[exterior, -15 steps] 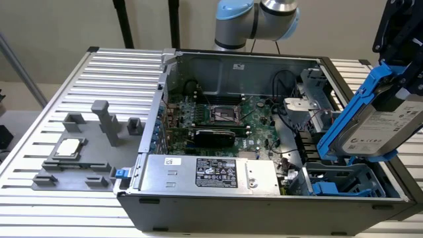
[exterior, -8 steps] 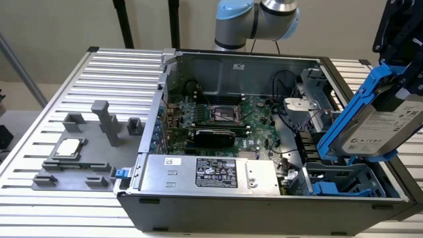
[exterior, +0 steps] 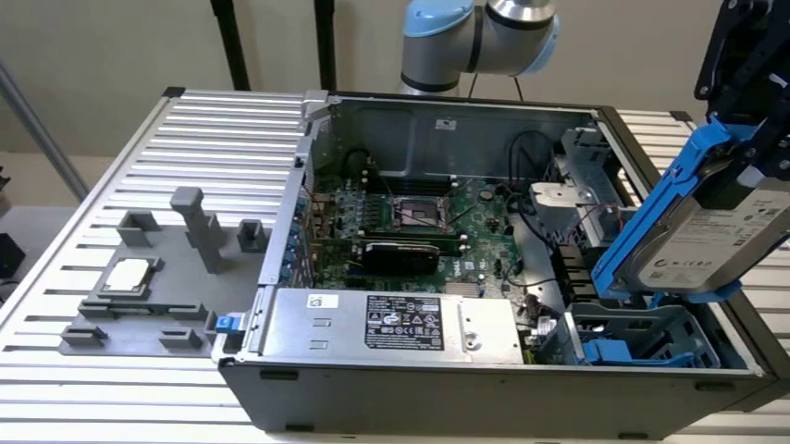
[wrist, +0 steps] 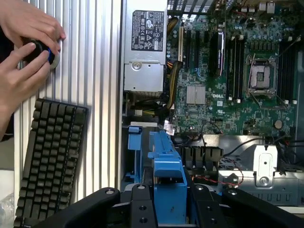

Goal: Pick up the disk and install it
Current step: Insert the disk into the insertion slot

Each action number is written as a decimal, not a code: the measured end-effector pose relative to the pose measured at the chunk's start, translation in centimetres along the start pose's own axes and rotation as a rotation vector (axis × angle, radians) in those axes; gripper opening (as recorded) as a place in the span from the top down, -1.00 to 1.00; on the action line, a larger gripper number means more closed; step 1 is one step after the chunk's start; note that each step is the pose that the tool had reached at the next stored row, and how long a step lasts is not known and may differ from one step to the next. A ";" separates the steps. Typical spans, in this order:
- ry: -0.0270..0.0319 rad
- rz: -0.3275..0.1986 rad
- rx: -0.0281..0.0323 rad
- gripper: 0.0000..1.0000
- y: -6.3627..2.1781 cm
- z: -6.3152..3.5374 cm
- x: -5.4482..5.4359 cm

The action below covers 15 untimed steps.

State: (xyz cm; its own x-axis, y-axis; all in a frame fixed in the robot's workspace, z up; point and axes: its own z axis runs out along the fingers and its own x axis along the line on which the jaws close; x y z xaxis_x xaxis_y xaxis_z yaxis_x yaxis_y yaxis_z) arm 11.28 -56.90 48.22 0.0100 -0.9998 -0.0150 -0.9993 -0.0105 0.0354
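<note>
Gripper (exterior: pixel 748 166) clamps disk (exterior: pixel 713 248) at upper end; long axis steeply tilted, lower end just above PC drive bay (exterior: pixel 635 324).

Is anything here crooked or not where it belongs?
The disk hangs steeply tilted in the gripper above the open computer case, not seated inside it. Nothing looks spilled or broken.

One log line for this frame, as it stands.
gripper: shut on disk | disk: lifted, tilted, over drive bay | install: not yet seated
</note>
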 end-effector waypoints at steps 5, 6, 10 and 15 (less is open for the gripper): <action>-0.0002 0.000 0.0000 1.00 -0.02 0.92 0.4; -0.0004 0.000 0.0000 1.00 -0.03 1.10 0.5; -0.0016 0.000 0.0001 1.00 -0.05 1.80 1.0; -0.0082 0.000 0.0001 1.00 -0.08 2.63 1.4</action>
State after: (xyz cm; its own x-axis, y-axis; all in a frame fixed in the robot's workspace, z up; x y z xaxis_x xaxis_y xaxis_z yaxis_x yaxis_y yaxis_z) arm 11.28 -58.31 45.58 0.0100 -0.9997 -0.0232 -0.9993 -0.0108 0.0354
